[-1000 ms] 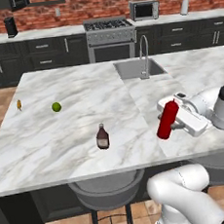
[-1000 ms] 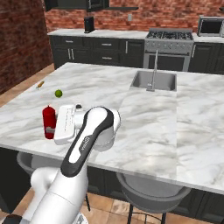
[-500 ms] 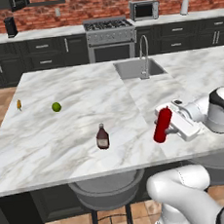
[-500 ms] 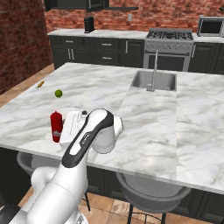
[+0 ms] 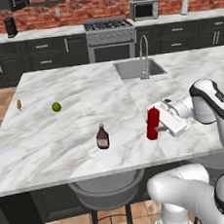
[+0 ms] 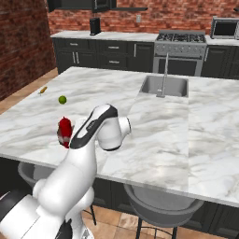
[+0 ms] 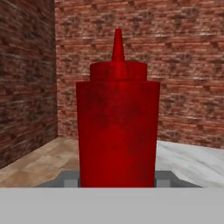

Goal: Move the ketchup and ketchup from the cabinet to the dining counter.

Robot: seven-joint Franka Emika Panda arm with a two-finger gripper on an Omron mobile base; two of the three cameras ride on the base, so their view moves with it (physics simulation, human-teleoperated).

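Two ketchup bottles show in my left base view: the red ketchup bottle (image 5: pixel 153 123) right of centre, clamped upright in my gripper (image 5: pixel 159 123) above the dining counter (image 5: pixel 82 92), and the maroon ketchup bottle (image 5: pixel 102 137) standing at lower centre. My right base view puts the red one at left. Hand view: it stands centred between the fingers (image 7: pixel 65 178).
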